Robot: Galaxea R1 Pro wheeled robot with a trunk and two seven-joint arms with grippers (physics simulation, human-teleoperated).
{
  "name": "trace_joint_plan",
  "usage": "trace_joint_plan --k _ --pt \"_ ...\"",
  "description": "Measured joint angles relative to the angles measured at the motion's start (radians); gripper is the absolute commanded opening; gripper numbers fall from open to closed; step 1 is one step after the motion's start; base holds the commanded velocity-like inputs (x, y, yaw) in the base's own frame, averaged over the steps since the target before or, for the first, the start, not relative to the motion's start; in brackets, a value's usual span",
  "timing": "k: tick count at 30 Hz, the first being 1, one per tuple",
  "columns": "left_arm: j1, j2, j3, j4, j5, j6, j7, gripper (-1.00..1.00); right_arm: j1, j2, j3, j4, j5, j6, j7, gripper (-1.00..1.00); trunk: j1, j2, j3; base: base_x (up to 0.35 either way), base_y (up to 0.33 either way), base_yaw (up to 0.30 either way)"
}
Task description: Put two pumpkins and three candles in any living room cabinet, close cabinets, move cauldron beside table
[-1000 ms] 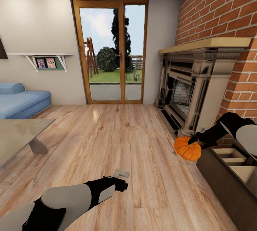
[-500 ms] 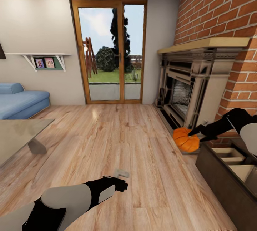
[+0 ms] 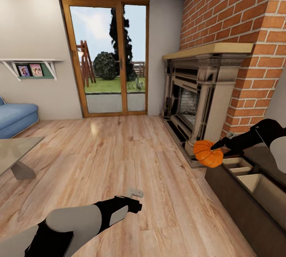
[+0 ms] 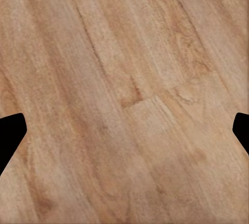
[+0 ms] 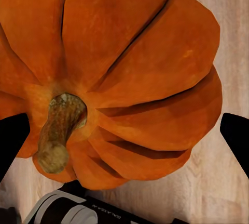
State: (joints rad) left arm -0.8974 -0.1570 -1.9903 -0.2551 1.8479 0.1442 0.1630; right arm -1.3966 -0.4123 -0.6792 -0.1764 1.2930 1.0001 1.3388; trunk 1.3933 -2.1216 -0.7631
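A bright orange ribbed pumpkin (image 3: 208,153) hangs in the air just left of the open dark brown cabinet (image 3: 238,205), with my right gripper (image 3: 216,150) shut on it. In the right wrist view the pumpkin (image 5: 119,73) sits close between the dark fingertips (image 5: 237,135), its stem toward the camera. The cabinet's drawer is pulled out and shows light beige compartments (image 3: 254,181). My left gripper (image 3: 136,193) is low over the wood floor, open with nothing in it; in the left wrist view only floor planks (image 4: 124,99) lie between its fingertips (image 4: 10,133).
A grey stone fireplace (image 3: 198,98) stands against the brick wall right beside the cabinet. A glass table (image 3: 12,153) and a blue sofa (image 3: 16,115) are at the left. A glass patio door (image 3: 107,58) is straight ahead across open wood floor.
The whole view has swung to the right, so the camera moved. The right gripper with the pumpkin has stayed near the cabinet's left end. The left arm looks unchanged.
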Motion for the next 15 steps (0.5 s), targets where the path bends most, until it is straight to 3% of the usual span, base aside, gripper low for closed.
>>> trace_joint_plan --k 9,15 --pt "0.000 0.000 0.000 0.001 0.000 -0.001 0.000 1.00 0.000 0.000 0.000 -0.001 -0.004 -0.021 0.000 -1.00 0.000 0.000 0.000 0.000 0.000 -0.019" --pt "0.000 0.000 0.000 0.000 0.000 -0.001 0.000 1.00 0.000 -0.003 -0.001 -0.052 -0.003 -0.035 0.003 -1.00 0.000 0.000 0.003 0.000 0.000 -0.201"
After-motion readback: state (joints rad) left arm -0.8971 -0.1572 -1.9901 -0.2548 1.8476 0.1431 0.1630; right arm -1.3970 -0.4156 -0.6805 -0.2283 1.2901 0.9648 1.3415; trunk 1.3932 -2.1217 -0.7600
